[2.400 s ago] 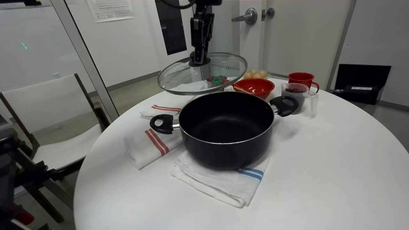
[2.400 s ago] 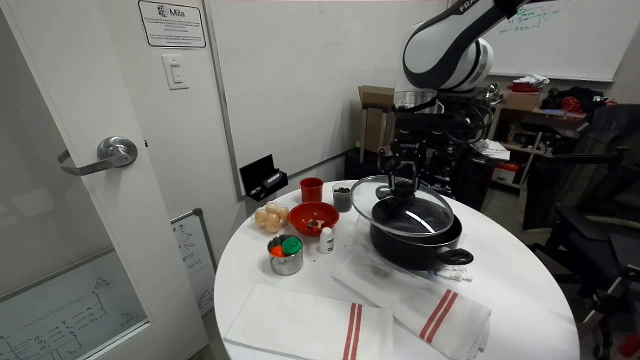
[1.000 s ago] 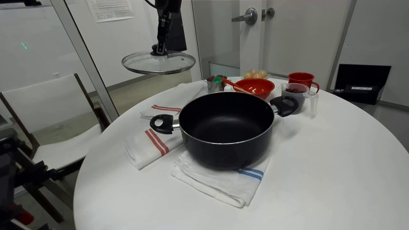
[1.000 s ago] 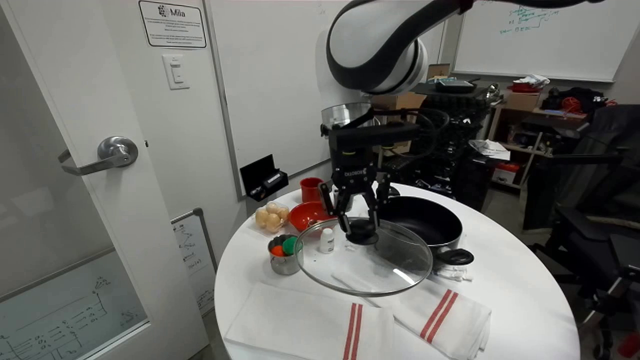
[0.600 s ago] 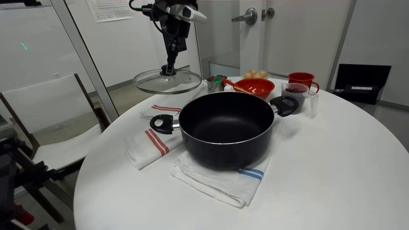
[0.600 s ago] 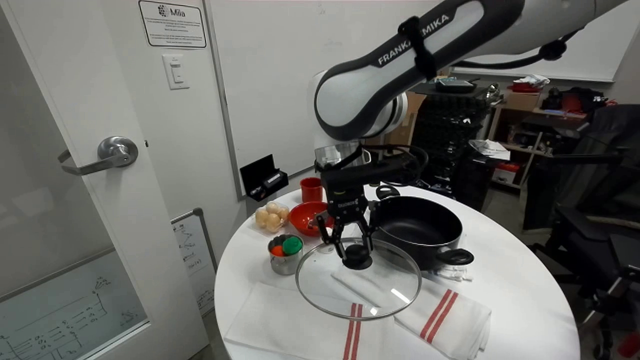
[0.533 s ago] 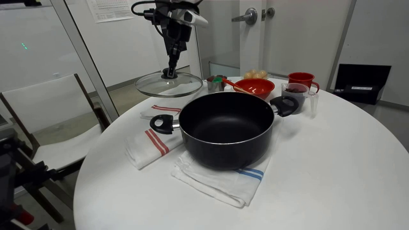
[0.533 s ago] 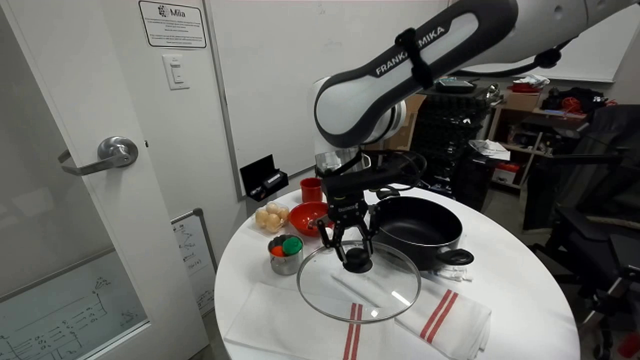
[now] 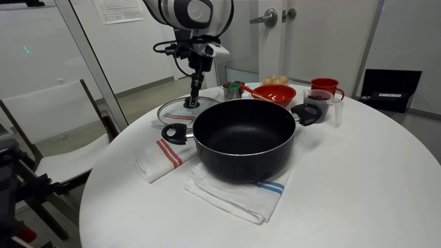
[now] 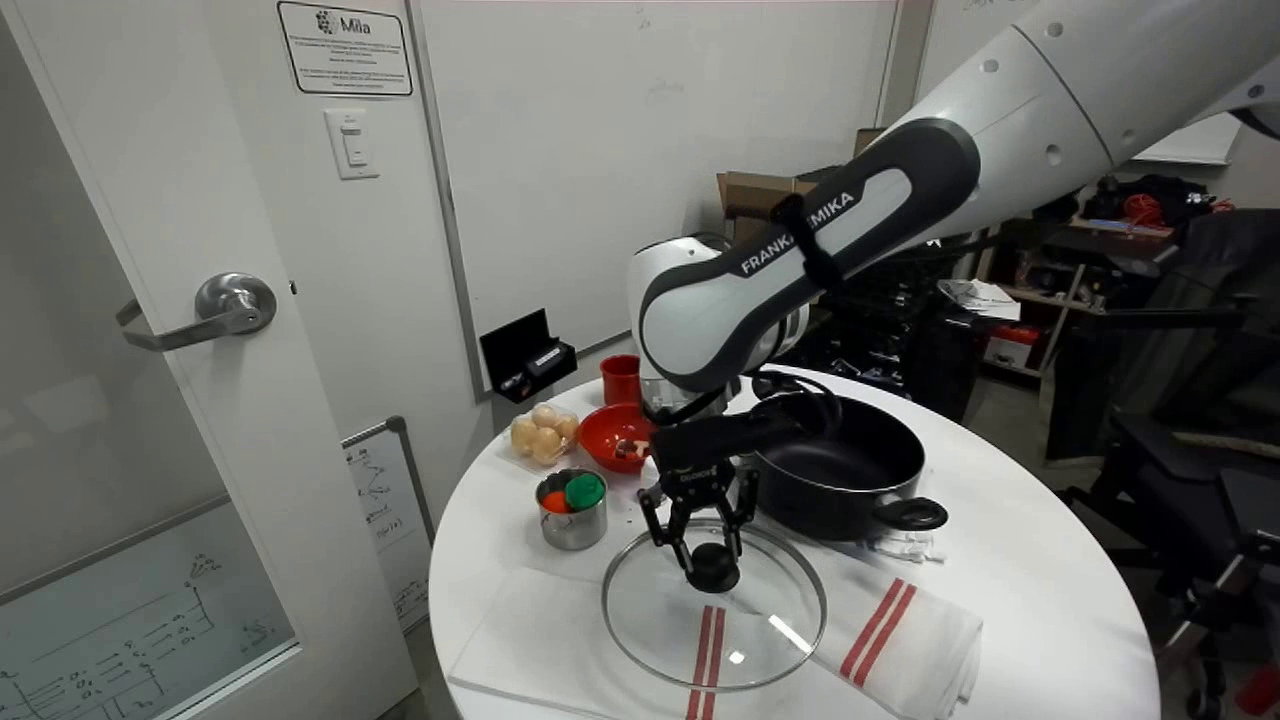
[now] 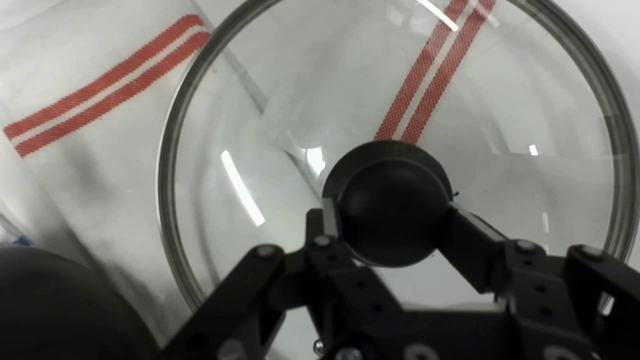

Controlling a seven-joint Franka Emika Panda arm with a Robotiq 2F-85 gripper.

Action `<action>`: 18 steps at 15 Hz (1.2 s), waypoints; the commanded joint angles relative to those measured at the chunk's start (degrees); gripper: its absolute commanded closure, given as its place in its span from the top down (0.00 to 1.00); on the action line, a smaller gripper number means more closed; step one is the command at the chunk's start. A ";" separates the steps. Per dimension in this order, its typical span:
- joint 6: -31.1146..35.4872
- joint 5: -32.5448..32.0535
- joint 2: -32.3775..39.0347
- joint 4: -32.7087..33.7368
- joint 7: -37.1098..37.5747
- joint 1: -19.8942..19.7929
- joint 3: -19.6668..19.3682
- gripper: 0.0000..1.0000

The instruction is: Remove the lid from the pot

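One wide black cooking pot [image 9: 243,167] stands upright, interior exposed, in an exterior view; beneath it is a folded white towel with blue stripes [image 9: 234,203], laid on the round white table [image 9: 365,182]. The transparent glass lid [image 9: 175,110] is off the pot and just beside it, partly hidden behind the pot's rim. The black Robotiq gripper [image 9: 193,102] points down at the lid's centre. A red bowl [image 9: 288,97], a red mug [image 9: 325,88] and a clear measuring cup [image 9: 322,108] stand near the pot.

In an exterior view, the lid is over a folded white towel with red stripes [image 10: 550,640]; contact between the two cannot be determined. A steel cup [image 10: 575,530] holding a green item [image 10: 585,490] and an orange item [image 10: 556,502] stands near the lid.

In the wrist view, two fingers [image 11: 472,252] bear on opposite sides of the dark centre knob [image 11: 392,200]; the jaws are narrowed and hold the lid by it. The towel's red stripes show through the glass, inside the metal rim [image 11: 167,185]. A neighbouring towel [image 11: 130,150], also red-striped, extends partly beneath the rim.
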 commanded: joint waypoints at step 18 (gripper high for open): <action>11.15 -3.17 -0.46 -2.89 -0.77 0.50 -1.05 1.00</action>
